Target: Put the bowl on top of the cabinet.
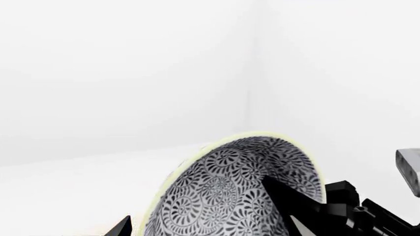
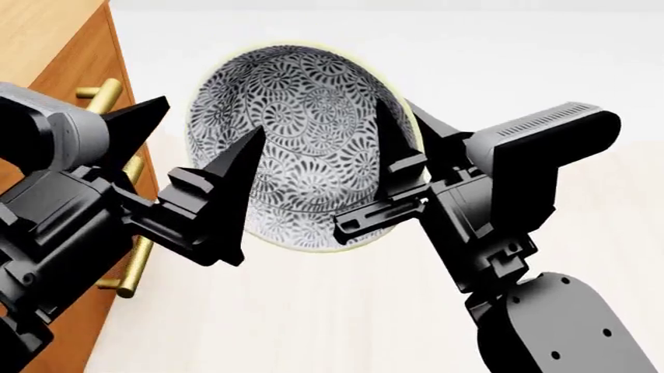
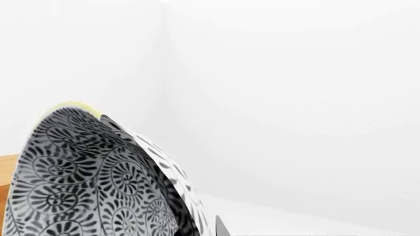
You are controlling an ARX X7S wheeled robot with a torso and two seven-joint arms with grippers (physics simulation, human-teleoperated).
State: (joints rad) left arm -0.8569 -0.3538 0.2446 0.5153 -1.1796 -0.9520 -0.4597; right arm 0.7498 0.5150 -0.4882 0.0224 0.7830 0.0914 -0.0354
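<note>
**Bowl held up between both grippers, beside the cabinet**

Head view: the bowl (image 2: 301,140) is off the floor, tilted so its patterned inside faces the camera, pale rim all round. It sits between the two arms, just right of the cabinet (image 2: 62,70), not on its top. A brass bar handle (image 2: 130,225) shows on the cabinet front behind the left arm.

Right gripper (image 2: 400,151): one dark finger lies inside the bowl against the wall, the other outside the rim on the right edge. The rim sits between them; the jaws are clamped on it.

Left gripper (image 2: 197,148): fingers spread. One fingertip (image 2: 249,155) overlaps the bowl's left rim; the other points up and right, just outside it. Contact with the bowl cannot be told.

Left wrist view: bowl interior (image 1: 243,191) fills the lower frame, a dark finger crossing it. Right wrist view: the bowl's outer wall (image 3: 85,182) is very close, a sliver of cabinet wood at the edge.
</note>
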